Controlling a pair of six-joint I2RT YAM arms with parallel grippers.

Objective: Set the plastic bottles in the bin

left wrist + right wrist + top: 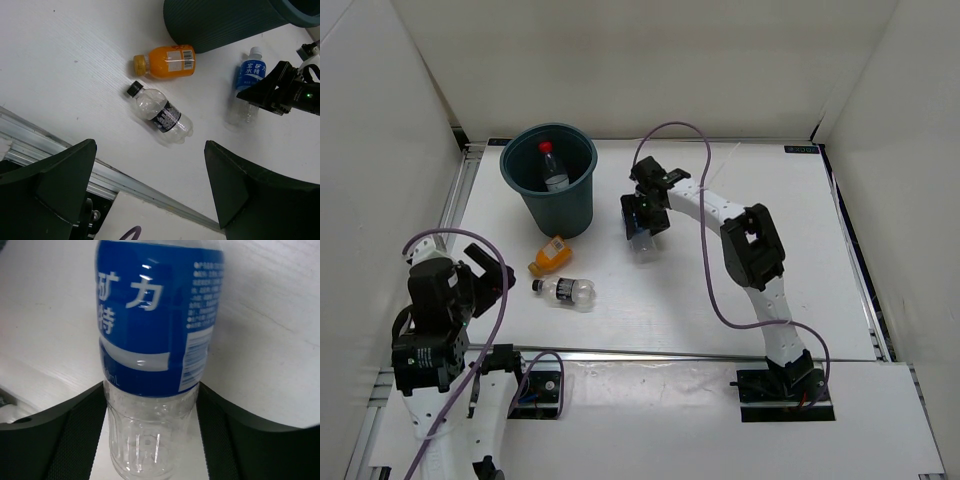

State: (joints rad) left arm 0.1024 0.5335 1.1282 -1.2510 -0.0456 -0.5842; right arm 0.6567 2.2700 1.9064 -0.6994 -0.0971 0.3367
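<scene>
The right claw [646, 222] grasps the blue-label bottle [155, 330] across its clear lower body, its long axis running between the jaws. It lies on the counter [740, 290], right of the bin [560, 205]. The left claw [485, 265] hangs released, farther off.

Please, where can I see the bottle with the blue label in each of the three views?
Top external: the blue-label bottle is near the centre, mostly hidden under the right gripper, right of the bin.
Left wrist: upper right, right of the bin.
Right wrist: it fills the centre, between the fingers.
Shared landmark: the right gripper at the bottle, in all three views.
</scene>
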